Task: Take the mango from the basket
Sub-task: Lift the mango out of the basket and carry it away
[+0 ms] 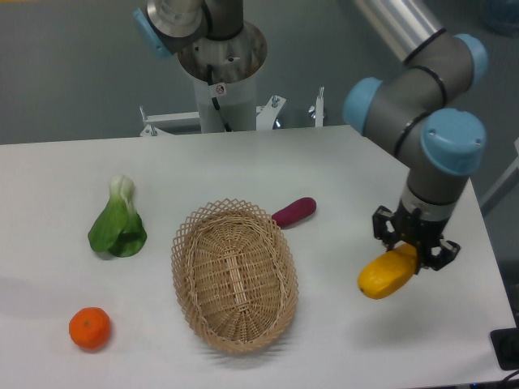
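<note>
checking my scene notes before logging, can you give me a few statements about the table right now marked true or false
1. The mango lies inside the basket. False: it is outside the basket, to its right, held in the gripper.
2. The basket holds no fruit. True.
3. The orange fruit sits right of the basket. False: it sits to its left, near the front edge.
4. The magenta tuber lies on the table beside the basket's rim. True.
5. The leafy green lies left of the basket. True.
</note>
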You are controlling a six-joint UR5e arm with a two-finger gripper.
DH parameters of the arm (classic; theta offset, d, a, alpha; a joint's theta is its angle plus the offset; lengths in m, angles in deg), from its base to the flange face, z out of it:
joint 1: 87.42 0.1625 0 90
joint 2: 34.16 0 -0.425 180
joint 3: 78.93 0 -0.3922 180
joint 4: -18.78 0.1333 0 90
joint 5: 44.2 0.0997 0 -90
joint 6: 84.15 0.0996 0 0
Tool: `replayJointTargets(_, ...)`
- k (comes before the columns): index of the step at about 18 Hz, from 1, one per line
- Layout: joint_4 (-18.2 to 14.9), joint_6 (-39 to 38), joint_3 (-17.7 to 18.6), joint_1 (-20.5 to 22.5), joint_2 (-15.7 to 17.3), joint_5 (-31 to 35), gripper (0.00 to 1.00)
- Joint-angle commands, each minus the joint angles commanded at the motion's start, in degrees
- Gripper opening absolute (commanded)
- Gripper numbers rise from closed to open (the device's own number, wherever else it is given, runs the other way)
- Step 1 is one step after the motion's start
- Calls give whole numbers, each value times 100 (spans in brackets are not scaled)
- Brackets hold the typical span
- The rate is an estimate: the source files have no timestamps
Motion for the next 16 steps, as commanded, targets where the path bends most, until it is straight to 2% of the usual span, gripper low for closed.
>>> replayJointTargets(5, -167, 352, -220, 106, -123, 122, 16)
replayJointTargets(16, -114, 370, -238, 211, -158, 158, 15)
